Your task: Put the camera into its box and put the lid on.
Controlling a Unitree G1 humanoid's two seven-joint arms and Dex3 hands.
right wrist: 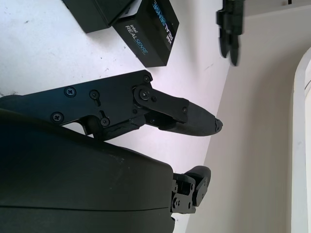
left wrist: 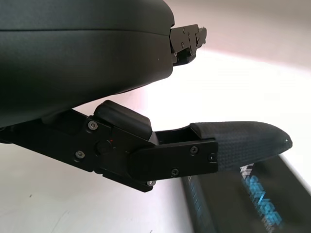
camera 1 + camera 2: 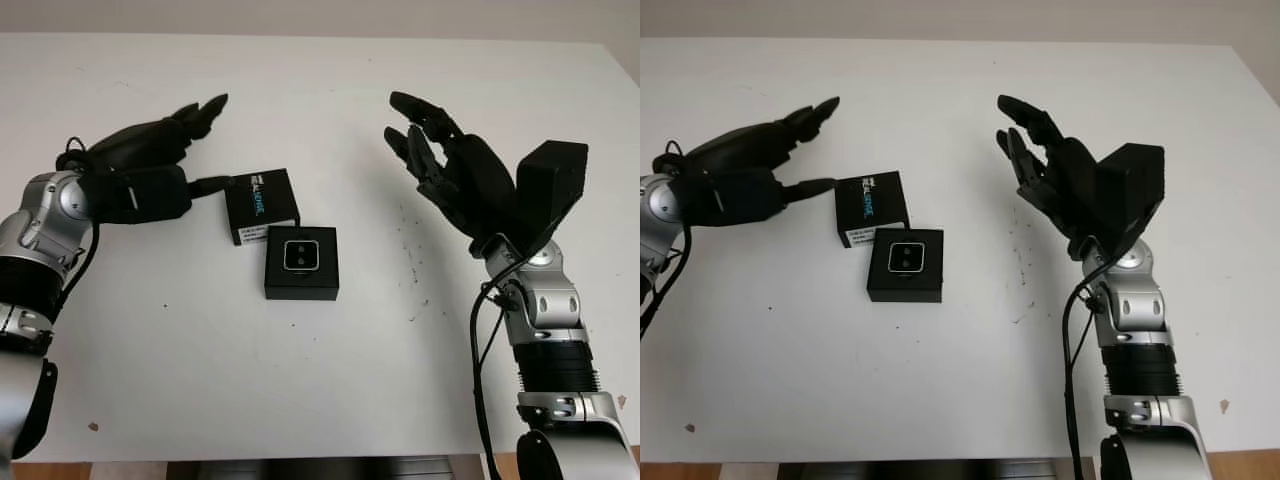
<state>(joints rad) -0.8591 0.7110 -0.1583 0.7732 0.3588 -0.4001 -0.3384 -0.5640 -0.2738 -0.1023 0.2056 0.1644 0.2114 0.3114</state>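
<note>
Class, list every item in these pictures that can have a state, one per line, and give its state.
box: open, on the table, camera inside
camera: seated in the box, lenses up
lid: off, lying beside the box, touching it
left hand: open, beside the lid
right hand: open, raised above the table

**Black three-finger hands on silver and black arms**

The left hand [image 3: 150,160] has a smooth matte black shell and jointed black fingers, one with a textured tip pad [image 2: 243,141]. Small round screws [image 2: 193,150] fasten the finger links. Behind the left hand sits a silver metal wrist joint [image 3: 50,205] with a looped black cable. The right hand [image 3: 450,170] is equally black, with a boxy black module [image 3: 550,185] behind it. Below that module come a silver bracket [image 3: 540,290], a ribbed black forearm section, and a hanging black cable [image 3: 478,340].
</note>
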